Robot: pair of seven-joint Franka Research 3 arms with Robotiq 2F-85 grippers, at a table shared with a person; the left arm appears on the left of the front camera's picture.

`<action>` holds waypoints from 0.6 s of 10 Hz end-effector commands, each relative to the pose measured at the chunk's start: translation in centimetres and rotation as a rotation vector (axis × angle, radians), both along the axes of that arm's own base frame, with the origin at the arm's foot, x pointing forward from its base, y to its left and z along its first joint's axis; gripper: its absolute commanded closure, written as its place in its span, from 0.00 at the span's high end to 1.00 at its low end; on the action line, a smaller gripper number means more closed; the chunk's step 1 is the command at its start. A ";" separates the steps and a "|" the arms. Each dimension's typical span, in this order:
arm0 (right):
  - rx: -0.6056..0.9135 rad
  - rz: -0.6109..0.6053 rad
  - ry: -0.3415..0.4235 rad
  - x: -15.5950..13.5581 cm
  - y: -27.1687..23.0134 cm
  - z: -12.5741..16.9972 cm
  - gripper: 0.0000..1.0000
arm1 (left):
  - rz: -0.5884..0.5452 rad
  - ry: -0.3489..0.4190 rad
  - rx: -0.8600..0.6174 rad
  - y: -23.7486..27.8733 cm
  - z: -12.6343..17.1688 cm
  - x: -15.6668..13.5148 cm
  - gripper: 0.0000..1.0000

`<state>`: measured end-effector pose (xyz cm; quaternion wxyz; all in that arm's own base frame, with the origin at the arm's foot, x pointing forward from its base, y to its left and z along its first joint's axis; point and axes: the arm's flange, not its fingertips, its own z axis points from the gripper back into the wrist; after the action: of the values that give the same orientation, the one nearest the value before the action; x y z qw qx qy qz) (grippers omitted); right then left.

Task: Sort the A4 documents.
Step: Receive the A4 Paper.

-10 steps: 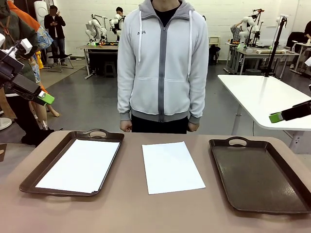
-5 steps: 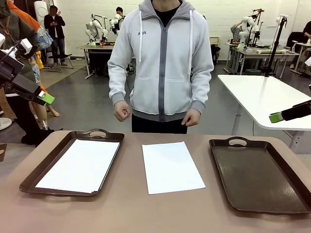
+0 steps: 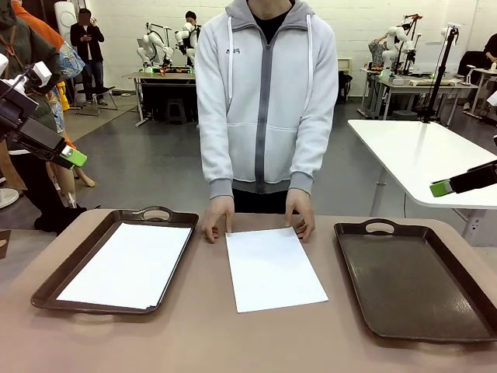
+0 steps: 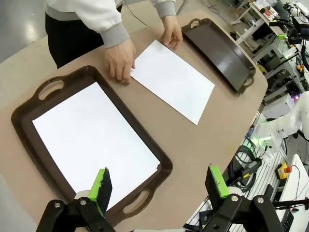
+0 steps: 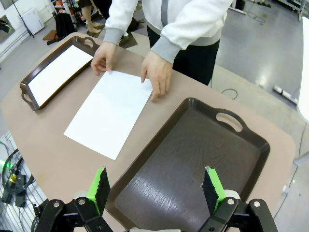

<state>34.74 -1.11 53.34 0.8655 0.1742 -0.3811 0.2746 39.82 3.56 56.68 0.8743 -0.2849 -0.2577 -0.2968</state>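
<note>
One white A4 document [image 3: 273, 268] lies flat on the bare table between the two trays; it also shows in both wrist views [image 4: 172, 79] [image 5: 110, 112]. The person's hands [image 3: 213, 225] [image 3: 301, 221] rest on its far corners. Another A4 document [image 3: 128, 264] [image 4: 94, 140] lies inside the left dark brown tray [image 3: 78, 260]. My left gripper [image 4: 159, 180] hangs open high above that tray's near end, seen at the upper left in the front view [image 3: 74, 158]. My right gripper [image 5: 155, 184] is open above the right tray [image 5: 188, 154], away from the table at the right [image 3: 443, 187].
The right brown tray [image 3: 411, 280] holds nothing. The person in a grey hoodie [image 3: 260, 101] stands at the far edge of the table. A white table [image 3: 419, 155] stands behind on the right, and other people and workbenches are farther back.
The person has lowered both hands from waist height onto the far corners of the middle sheet, which has shifted slightly. Neither arm has moved.
</note>
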 end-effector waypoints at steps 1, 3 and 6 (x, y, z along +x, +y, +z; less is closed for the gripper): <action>0.008 0.005 0.002 0.1 0.1 -0.2 1.00 | -0.004 0.003 -0.001 0.0 0.0 -0.1 1.00; 0.008 0.005 0.002 0.1 0.1 -0.2 1.00 | -0.004 0.003 -0.001 0.0 0.0 -0.1 1.00; 0.008 0.005 0.002 0.1 0.1 -0.2 1.00 | -0.004 0.003 -0.001 0.0 0.0 -0.1 1.00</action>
<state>34.74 -1.11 53.34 0.8655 0.1742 -0.3811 0.2746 39.82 3.56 56.68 0.8743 -0.2849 -0.2577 -0.2968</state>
